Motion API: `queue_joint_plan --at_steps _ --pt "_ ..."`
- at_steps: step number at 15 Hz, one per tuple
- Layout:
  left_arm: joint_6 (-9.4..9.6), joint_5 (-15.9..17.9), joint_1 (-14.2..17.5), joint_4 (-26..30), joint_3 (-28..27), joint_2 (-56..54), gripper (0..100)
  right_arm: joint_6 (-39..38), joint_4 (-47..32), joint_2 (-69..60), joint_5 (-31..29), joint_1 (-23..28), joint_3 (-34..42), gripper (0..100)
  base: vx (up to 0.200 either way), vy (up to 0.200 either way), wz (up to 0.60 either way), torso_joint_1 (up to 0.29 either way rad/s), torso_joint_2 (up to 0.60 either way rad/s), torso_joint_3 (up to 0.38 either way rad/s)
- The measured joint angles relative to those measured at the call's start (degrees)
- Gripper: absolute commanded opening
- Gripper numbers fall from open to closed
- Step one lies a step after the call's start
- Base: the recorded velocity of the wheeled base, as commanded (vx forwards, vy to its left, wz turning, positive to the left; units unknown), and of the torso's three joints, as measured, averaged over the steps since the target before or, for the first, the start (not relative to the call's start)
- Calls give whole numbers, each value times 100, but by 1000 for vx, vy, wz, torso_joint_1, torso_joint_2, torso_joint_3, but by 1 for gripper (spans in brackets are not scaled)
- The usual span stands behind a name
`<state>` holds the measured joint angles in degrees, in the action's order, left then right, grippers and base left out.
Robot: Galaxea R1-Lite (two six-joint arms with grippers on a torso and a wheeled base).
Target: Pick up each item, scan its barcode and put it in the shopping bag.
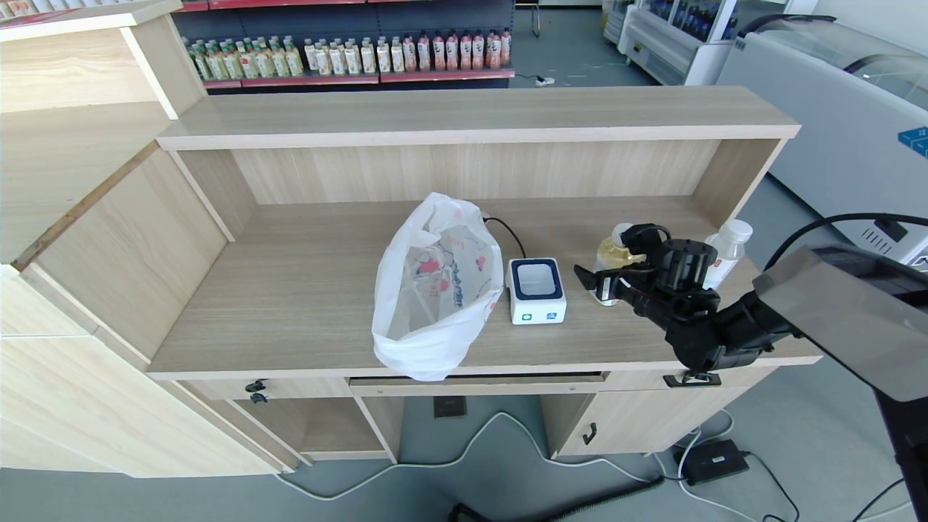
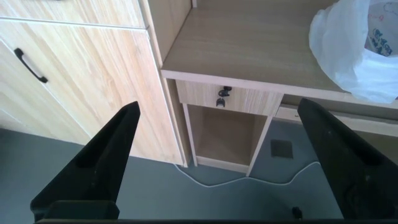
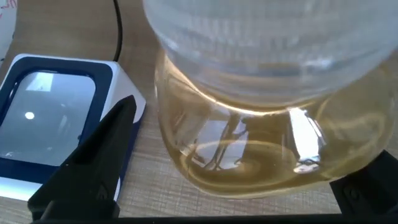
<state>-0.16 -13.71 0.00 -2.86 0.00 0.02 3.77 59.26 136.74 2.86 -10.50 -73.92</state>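
At a wooden shop counter [image 1: 304, 290], a bottle of yellow liquid [image 1: 612, 255] is seen standing upright at the right side, just beside a white and blue scanner [image 1: 536, 290]. The bottle is flanked by the fingers of the right gripper [image 1: 605, 279], which are spread to either side of it; whether they press on it cannot be told. In the right wrist view, the right gripper [image 3: 230, 186] is shown low around the bottle's [image 3: 249, 124] base, with the scanner [image 3: 50, 124] close by. A white shopping bag [image 1: 435, 283] is set open on the scanner's other side. A clear bottle [image 1: 725, 250] with a white cap is placed behind the arm. The left gripper [image 2: 219, 112] is held spread wide above the floor, in front of the counter's left end.
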Motion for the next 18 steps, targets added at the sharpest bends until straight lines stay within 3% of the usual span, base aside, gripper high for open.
queue_joint_plan --at_steps 3,4,18 --pt "0 0 0 -2 0 0 100 41 55 22 438 48 -22 100 0 0 0 0 0 0" --pt "0 1 0 -2 0 0 100 102 60 30 646 94 -30 0 0 0 0 0 0 0" --pt "0 1 0 0 0 0 100 340 101 143 745 512 -60 0 0 0 0 0 0 0"
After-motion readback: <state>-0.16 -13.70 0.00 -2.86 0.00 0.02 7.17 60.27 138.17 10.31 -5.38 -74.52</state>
